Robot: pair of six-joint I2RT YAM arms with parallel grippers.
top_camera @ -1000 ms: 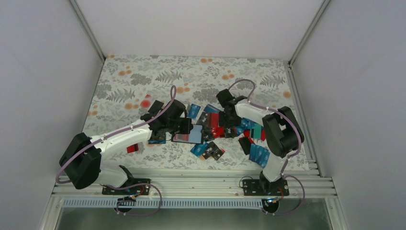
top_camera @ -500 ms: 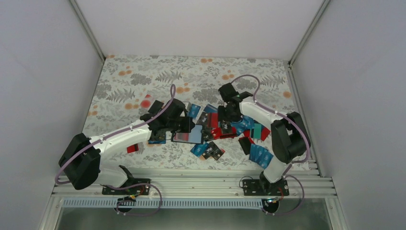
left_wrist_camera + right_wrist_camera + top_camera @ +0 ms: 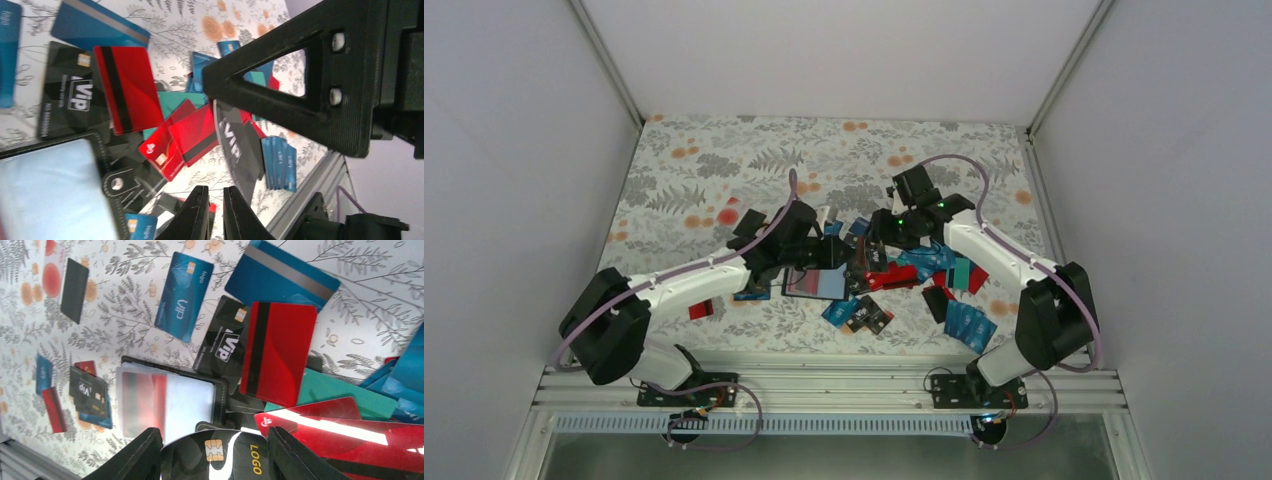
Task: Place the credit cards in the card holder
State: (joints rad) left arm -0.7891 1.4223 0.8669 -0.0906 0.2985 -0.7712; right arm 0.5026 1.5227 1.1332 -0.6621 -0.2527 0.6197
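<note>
The card holder [image 3: 817, 283] lies open on the floral mat, its clear sleeve facing up; it also shows in the right wrist view [image 3: 170, 400] and the left wrist view [image 3: 50, 190]. My right gripper [image 3: 877, 235] is shut on a black card with a chip and "LOGO" print [image 3: 225, 455], held tilted just right of the holder; in the left wrist view this card [image 3: 240, 150] shows its "VIP" side at a slant. My left gripper [image 3: 827, 262] hovers over the holder's right edge, its jaws [image 3: 216, 192] together with nothing between them. Several credit cards [image 3: 924, 265] lie heaped to the right.
A stack of blue cards [image 3: 969, 325] lies front right, a small cluster [image 3: 859, 315] in front of the holder, and a red card [image 3: 706, 310] by the left arm. A slim black rectangle [image 3: 75, 290] lies further left. The metal rail [image 3: 824, 380] bounds the front.
My right arm has stretched out and swung its gripper left toward the holder, lifting the black card off the heap. My left gripper has shifted slightly right over the holder.
</note>
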